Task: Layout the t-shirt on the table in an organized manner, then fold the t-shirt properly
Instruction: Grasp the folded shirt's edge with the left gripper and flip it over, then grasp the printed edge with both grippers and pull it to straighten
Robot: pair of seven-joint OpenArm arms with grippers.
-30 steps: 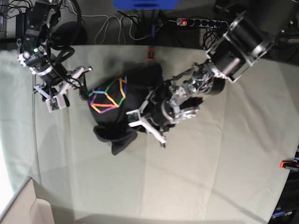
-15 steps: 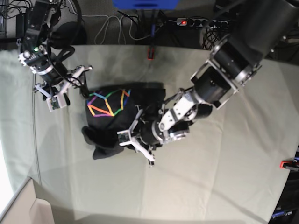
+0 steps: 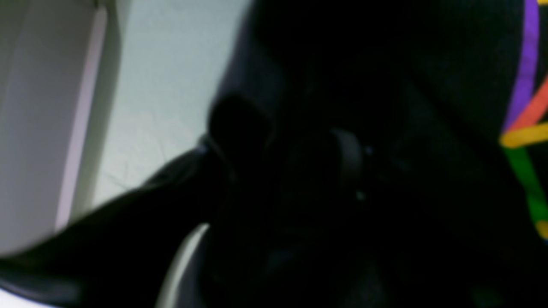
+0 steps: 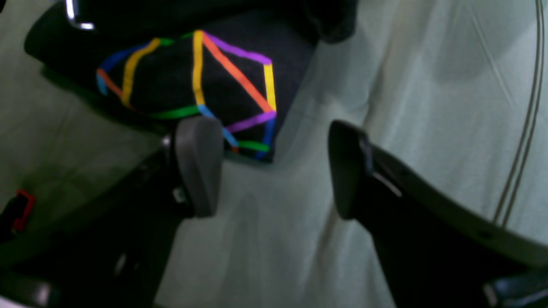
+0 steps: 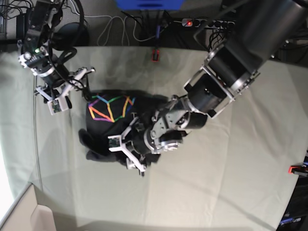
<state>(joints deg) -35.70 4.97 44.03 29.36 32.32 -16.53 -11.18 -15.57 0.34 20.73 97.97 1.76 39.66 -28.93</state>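
Note:
The t-shirt (image 5: 103, 132) lies bunched in a dark heap left of the table's (image 5: 216, 183) middle, with its rainbow print (image 5: 110, 108) facing up. My left gripper (image 5: 124, 155) reaches in low at the heap's near edge. In the left wrist view its fingertips (image 3: 239, 124) stand apart, open, with blurred black fabric (image 3: 428, 64) behind and around them. My right gripper (image 5: 79, 79) hovers off the heap's far left corner. Its pads (image 4: 199, 167) are wide open over bare table cloth (image 4: 428, 85), just short of the print (image 4: 192, 81).
Red clamps sit at the far edge (image 5: 155, 54) and the right edge (image 5: 296, 168). A thin cable (image 5: 36, 144) runs along the table's left side. A pale box (image 5: 24, 211) stands at the near left corner. A power strip (image 5: 207, 22) and cables lie behind the table.
My left arm has swept left and toward the near edge, dragging the shirt heap with it. Its fingers have parted. The right arm has stayed still.

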